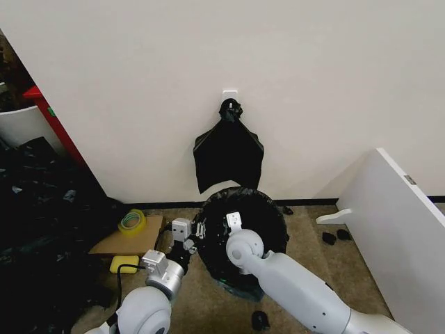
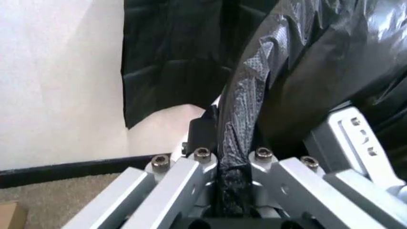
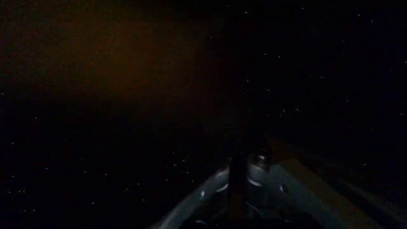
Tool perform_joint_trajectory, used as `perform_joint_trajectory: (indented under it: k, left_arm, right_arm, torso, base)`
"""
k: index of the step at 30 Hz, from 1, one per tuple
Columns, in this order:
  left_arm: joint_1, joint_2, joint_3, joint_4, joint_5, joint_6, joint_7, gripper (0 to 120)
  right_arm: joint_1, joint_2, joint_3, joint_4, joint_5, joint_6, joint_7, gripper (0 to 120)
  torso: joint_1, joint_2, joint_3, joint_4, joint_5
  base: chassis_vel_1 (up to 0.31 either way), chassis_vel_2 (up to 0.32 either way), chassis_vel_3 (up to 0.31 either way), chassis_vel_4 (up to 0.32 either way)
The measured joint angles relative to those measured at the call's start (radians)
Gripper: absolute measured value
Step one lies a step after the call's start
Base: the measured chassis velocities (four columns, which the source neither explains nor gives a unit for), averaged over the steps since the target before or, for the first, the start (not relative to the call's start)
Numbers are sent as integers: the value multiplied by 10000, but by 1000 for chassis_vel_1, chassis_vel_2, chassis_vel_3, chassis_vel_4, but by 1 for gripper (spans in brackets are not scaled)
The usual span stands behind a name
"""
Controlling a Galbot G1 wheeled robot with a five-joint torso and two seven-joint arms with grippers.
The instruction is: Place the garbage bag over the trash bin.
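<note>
The garbage bag (image 1: 245, 209) — thin, glossy black and heavily wrinkled — is draped over the round mouth of the trash bin, hiding its rim and walls, on the carpeted floor just in front of the wall's base.

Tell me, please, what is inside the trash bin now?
The garbage bag lines and covers the trash bin, and the right gripper reaches down into it. The bin's white wall and bottom are hidden by black plastic. The left gripper pinches the bag's edge.
</note>
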Motion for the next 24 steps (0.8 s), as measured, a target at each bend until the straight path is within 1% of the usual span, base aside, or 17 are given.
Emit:
perform_joint_trajectory:
  k: [3,6,10,14,19,22,23,24]
  left_arm:
    - [-5,-18,-1,73,10,0,4,1]
    - [-52,-80,1,223,34,2,-38,1]
    - [-315,-215,0,621,-62,102,-277,1]
    - [-446,-247,-54,813,-355,202,-444,1]
    - [-502,-257,-381,987,-1141,437,-686,1]
    - [-644,-300,-674,1164,-2140,757,-1099,1]
    - [-644,-300,-674,1164,-2140,757,-1099,1]
    - [-741,-341,-757,1252,-2595,895,-1306,1]
  right_arm:
    - [-2,-27,-52,89,-3,-29,60,0]
    - [-61,-130,-153,499,70,-53,224,0]
    - [-179,-377,-385,1555,477,-63,560,0]
    - [-205,-458,-399,1963,686,-66,645,0]
    - [-331,-716,-119,2786,977,-69,620,0]
    - [-669,-1117,309,3691,1189,-69,408,0]
    - [-669,-1117,309,3691,1189,-69,408,0]
    - [-926,-1306,617,4133,1209,-70,101,0]
  torso:
    - [0,0,0,1,0]
    - [0,0,0,0,0]
    - [0,0,0,-1,0]
    - [0,0,0,0,-1]
    - [0,0,0,0,0]
    - [0,0,0,1,0]
    - [0,0,0,1,0]
    - [0,0,0,1,2]
  base:
    - [0,0,0,0]
    - [0,0,0,0]
    - [0,0,0,0]
    - [0,0,0,0]
    - [0,0,0,0]
    - [0,0,0,0]
    - [0,0,0,0]
    - [0,0,0,0]
